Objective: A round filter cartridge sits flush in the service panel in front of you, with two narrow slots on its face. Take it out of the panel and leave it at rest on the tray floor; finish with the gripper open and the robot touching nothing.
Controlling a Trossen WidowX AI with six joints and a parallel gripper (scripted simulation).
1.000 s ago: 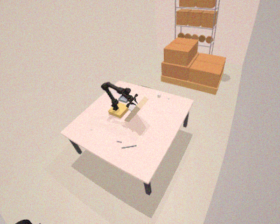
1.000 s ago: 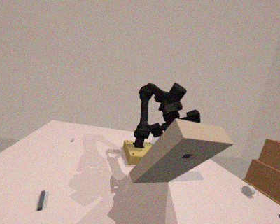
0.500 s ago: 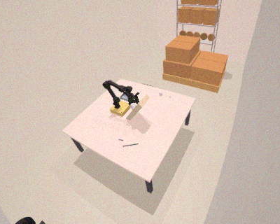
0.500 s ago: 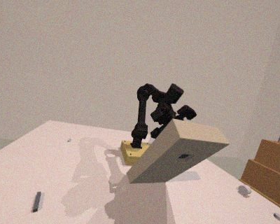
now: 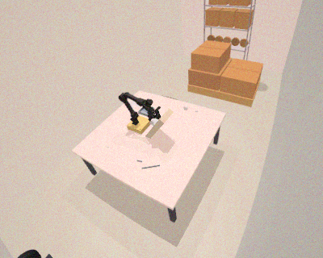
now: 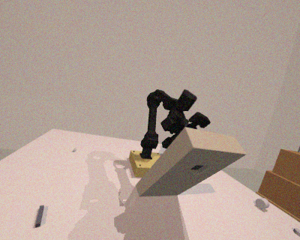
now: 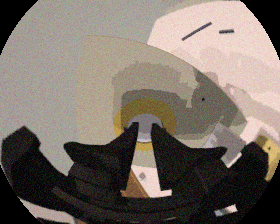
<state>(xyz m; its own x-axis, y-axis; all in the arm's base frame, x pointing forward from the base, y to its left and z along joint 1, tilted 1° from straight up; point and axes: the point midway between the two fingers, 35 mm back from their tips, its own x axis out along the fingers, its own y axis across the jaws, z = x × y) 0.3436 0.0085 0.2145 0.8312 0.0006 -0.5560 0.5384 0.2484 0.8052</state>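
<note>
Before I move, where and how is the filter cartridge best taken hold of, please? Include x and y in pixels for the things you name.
Grip the filter cartridge (image 7: 147,119) at its grey centre, using the slots, though they are hard to make out here. Come square-on from the panel's (image 5: 168,116) (image 6: 178,176) (image 7: 98,75) front. Its round face sits within a yellow ring (image 7: 146,104), so the outer edge probably offers no grip.
</note>
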